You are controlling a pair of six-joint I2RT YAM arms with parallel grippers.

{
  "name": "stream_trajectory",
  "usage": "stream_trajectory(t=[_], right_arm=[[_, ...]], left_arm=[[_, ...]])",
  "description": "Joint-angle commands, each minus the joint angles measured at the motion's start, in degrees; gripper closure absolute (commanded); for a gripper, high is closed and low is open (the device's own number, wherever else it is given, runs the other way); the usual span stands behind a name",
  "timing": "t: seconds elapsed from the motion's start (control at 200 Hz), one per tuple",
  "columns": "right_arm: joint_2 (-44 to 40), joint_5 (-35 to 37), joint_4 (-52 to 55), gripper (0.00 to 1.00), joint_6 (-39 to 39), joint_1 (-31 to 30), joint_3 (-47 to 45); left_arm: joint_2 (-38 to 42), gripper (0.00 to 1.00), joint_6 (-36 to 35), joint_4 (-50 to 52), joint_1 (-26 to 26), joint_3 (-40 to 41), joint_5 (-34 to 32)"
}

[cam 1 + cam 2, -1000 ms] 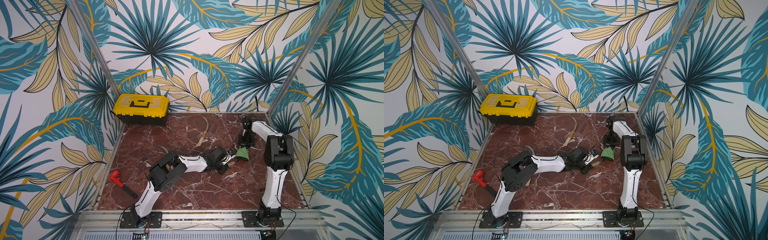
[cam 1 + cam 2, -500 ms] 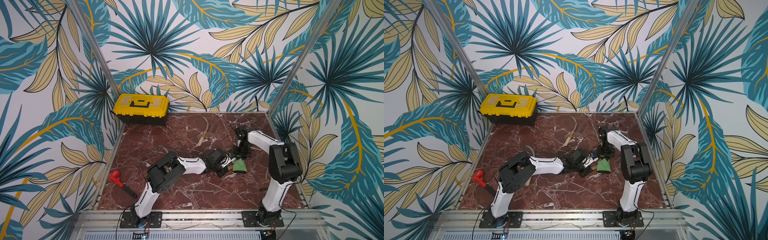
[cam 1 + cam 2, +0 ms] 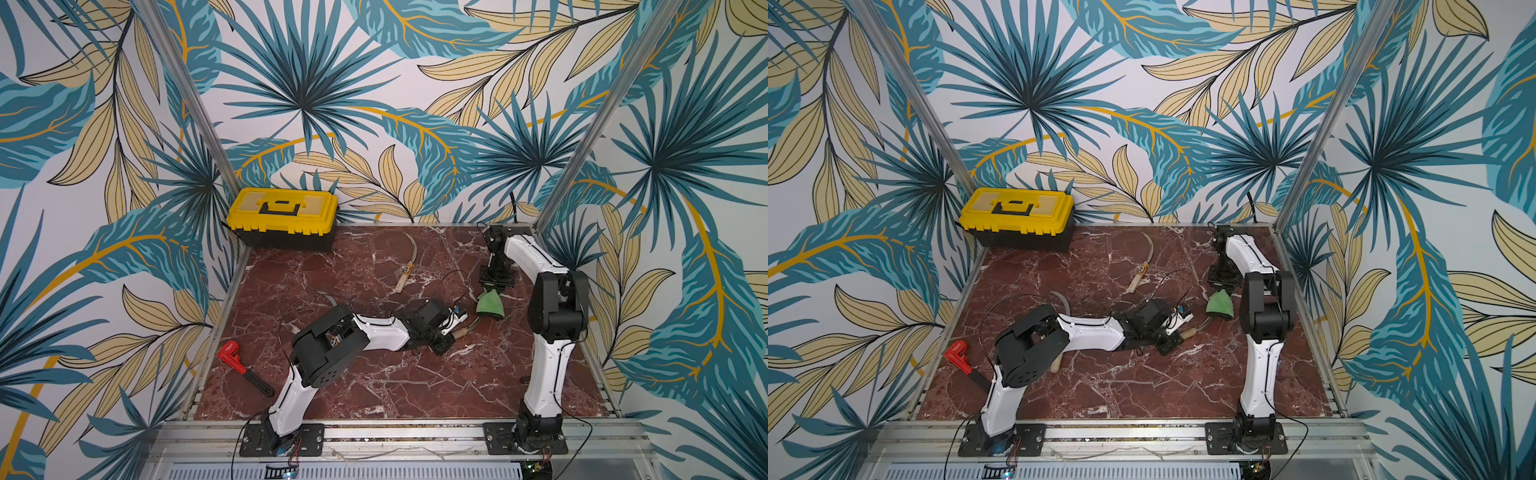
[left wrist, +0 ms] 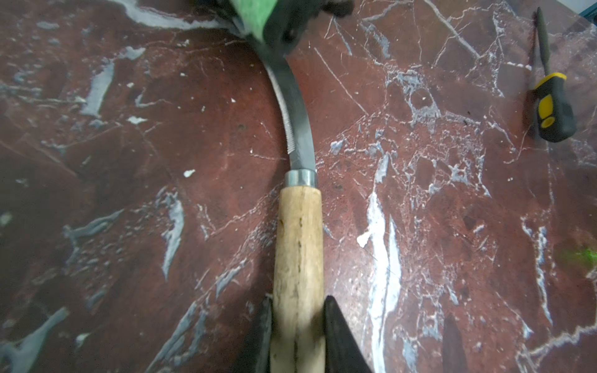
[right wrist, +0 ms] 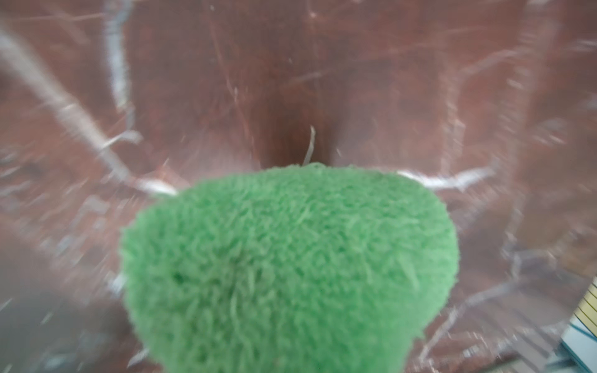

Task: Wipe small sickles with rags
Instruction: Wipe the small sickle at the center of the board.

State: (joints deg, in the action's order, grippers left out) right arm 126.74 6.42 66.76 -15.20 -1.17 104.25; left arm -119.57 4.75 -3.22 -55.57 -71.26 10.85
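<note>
In both top views the left pincer [image 3: 451, 335] lies low over the red marble bench [image 3: 374, 386], pressed tight on the pale wooden handle of the first sickle [image 3: 466, 329]. The grey blade curves towards the right arm and runs under the green rag [image 3: 490, 304]. The rag hangs from the right pincer [image 3: 496, 288], which pinches its narrow top. The second sickle [image 3: 406, 262] lies alone near the back of the bench, well apart from both arms. A dark-orange label sits on its handle, too small to read. In a top view the third sickle [image 3: 1062, 300] lies partly under the left arm, with its blade and handle end showing on either side. A yellow toolbox [image 3: 282, 210] with a black base sits in the back left corner. A red wrench [image 3: 235, 360] lies near the left edge.

In the left wrist view two black fingers [image 4: 337, 332] squeeze the handle from both sides. The wood is bare, with a dark crack down its length. A metal ring joins it to the blade, which has fine teeth along its inner edge. The blade's far end is covered by the rag. A black-and-yellow screwdriver [image 4: 549, 106] lies well apart.

In the right wrist view the fuzzy rag fills the lower middle and hides the pincer's tips. The bench behind is blurred.
</note>
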Motion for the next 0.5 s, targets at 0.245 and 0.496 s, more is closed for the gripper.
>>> stream_trajectory(t=[0.245, 0.496], right_arm=[[3.1, -2.4, 5.2, 0.96, 3.6, -2.2, -7.2], [-6.8, -10.4, 0.3, 0.96, 4.0, -7.4, -23.4]], left_arm=[[-1.0, 1.0, 1.7, 4.0, -0.2, 1.4, -1.4], [-2.2, 1.0, 2.3, 2.7, -0.3, 1.2, -1.3]])
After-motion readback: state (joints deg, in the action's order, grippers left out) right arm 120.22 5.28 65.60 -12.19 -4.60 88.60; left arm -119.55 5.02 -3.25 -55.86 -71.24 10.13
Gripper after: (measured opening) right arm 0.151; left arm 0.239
